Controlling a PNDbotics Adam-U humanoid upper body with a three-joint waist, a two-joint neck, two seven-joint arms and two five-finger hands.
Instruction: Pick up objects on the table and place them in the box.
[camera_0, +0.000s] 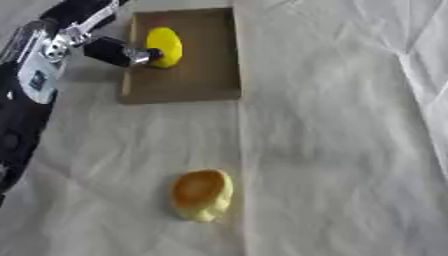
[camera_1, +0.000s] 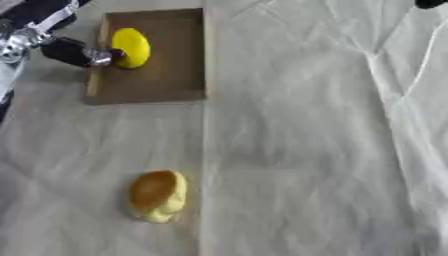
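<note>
Your left robot hand reached in from the upper left and stood over the box, a shallow brown tray at the far left of the bench, which was covered with a wrinkled white cloth. The fingertips met the yellow object, a rounded lemon-like piece lying inside the box near its far left wall. Whether the fingers were pinching it or had already let go could not be determined from either view. Your right robot hand appeared only in part, at the top right corner of the right eye view.

One item remained outside the box: a pale yellow piece with an orange-brown top, shaped like a small pastry or tart, lying on the cloth well apart from the box and nearer to you.

Judged by appearance, this remaining piece would be light. Whether it was stiff or soft could not be told. Its broad, rounded top offered little purchase, so you would do better to take it across the sides, thumb against fingers, at its narrower width. The cloth beneath it was creased and might bunch up if the fingers dragged along it.
</note>
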